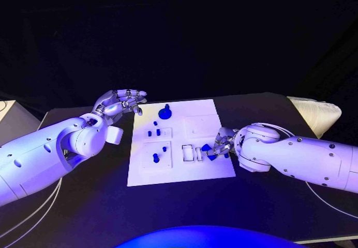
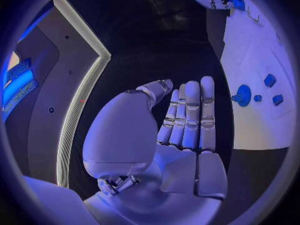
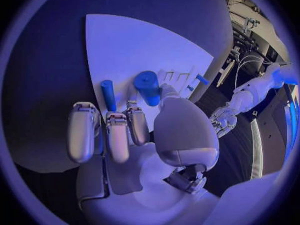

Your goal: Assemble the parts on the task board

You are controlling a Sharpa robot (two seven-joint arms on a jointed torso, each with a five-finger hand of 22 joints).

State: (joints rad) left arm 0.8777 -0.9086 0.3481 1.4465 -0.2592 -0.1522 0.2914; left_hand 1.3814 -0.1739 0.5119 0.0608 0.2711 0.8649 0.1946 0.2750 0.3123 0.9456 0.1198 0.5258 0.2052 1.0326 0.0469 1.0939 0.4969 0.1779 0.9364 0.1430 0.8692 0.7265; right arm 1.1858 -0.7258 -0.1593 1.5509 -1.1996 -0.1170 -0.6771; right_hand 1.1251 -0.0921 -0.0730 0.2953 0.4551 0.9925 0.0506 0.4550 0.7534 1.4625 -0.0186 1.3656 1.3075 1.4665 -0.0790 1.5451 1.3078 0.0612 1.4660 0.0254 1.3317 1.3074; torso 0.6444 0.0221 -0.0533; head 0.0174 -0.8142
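One board, two hands, a scatter of blue parts

One white task board (image 1: 179,170) lies on one black counter (image 1: 268,206). Two hands are over it: the left hand (image 1: 119,102) at the board's 10 o'clock corner, the right hand (image 1: 222,142) at its 3 o'clock edge. About seven blue parts show on the board, the largest (image 1: 165,110) toward 12 o'clock; those under the right hand cannot be counted exactly.
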